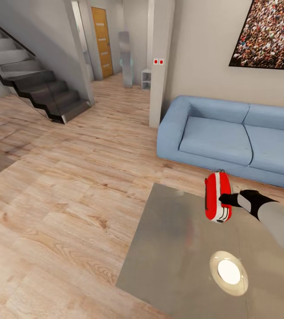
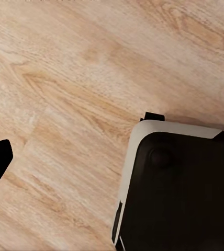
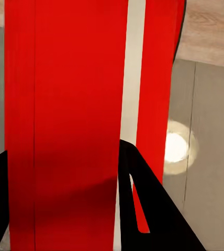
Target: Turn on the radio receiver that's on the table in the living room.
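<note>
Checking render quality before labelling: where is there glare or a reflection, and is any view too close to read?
Head view: a bright round lamp reflection on the glossy table. Right wrist view: same glare; the radio receiver sits very close, a flat red slab.

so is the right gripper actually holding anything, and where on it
The right gripper is against the radio receiver's side, a finger each side of its body; a firm clamp cannot be told.
</note>
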Available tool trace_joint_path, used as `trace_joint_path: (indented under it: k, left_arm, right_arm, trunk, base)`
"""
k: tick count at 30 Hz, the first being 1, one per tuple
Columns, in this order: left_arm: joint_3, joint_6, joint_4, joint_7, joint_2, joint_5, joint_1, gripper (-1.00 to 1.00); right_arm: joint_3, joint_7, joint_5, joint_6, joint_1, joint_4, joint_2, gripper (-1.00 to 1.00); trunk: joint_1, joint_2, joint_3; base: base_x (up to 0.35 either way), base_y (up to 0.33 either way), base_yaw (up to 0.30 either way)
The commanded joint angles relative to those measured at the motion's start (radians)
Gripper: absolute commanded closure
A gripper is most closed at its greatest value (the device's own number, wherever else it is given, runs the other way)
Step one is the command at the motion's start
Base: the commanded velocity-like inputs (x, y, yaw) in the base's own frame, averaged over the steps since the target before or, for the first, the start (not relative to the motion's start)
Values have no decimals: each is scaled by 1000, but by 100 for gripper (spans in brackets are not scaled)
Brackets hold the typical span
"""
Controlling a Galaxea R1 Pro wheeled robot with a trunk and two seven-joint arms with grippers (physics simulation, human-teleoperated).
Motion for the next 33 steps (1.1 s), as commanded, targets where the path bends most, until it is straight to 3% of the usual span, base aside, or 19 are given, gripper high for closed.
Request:
trace_joint_path:
  k: [1,3,6,8,10,14,16,19,22,28,30,32,33]
  left_arm:
    - [0,0,0,0,0,0,0,-100]
    - [0,0,0,0,0,0,0,-100]
    - [0,0,0,0,-1,-2,0,-100]
    - [0,0,0,0,-1,-3,0,-100]
    - [0,0,0,0,-1,-3,0,-100]
    - [0,0,0,0,-1,-3,0,-100]
    - [0,0,0,0,-1,-3,0,-100]
    - [0,0,0,0,-1,-3,0,-100]
    - [0,0,0,0,-1,-3,0,-100]
    - [0,0,0,0,-1,-3,0,-100]
    - [0,0,0,0,-1,-3,0,-100]
    - [0,0,0,0,-2,-3,0,-100]
    - [0,0,0,0,-2,-3,0,-100]
  right_arm:
    - [3,-4,9,-16,0,0,17,100]
    - [5,-8,41,-60,0,1,47,100]
    - [15,-22,146,-182,0,3,89,100]
    - [18,-70,245,-247,0,4,116,100]
    - [19,-134,298,-273,0,4,129,100]
    - [23,-312,354,-307,0,2,159,100]
    - [25,-356,370,-319,0,0,169,100]
    - [30,-433,431,-329,0,-2,183,100]
    - [46,-565,563,-333,0,-4,199,100]
    - [55,-792,729,-334,0,-4,225,100]
    - [57,-909,791,-333,0,-1,245,100]
    - [58,-1077,905,-332,6,4,265,100]
    - [58,-1106,936,-332,14,5,270,100]
  trunk:
    - [0,0,0]
    - [0,0,0]
    - [0,0,0]
    - [0,0,0]
    - [0,0,0]
    - [0,0,0]
    - [0,0,0]
    - [0,0,0]
    - [0,0,0]
    - [0,0,0]
    - [0,0,0]
    - [0,0,0]
    - [0,0,0]
  base:
    - [0,0,0]
    - [0,0,0]
    - [0,0,0]
    - [0,0,0]
    - [0,0,0]
    - [0,0,0]
    - [0,0,0]
    - [0,0,0]
    - [0,0,0]
    - [0,0,0]
    - [0,0,0]
    - [0,0,0]
    - [0,0,0]
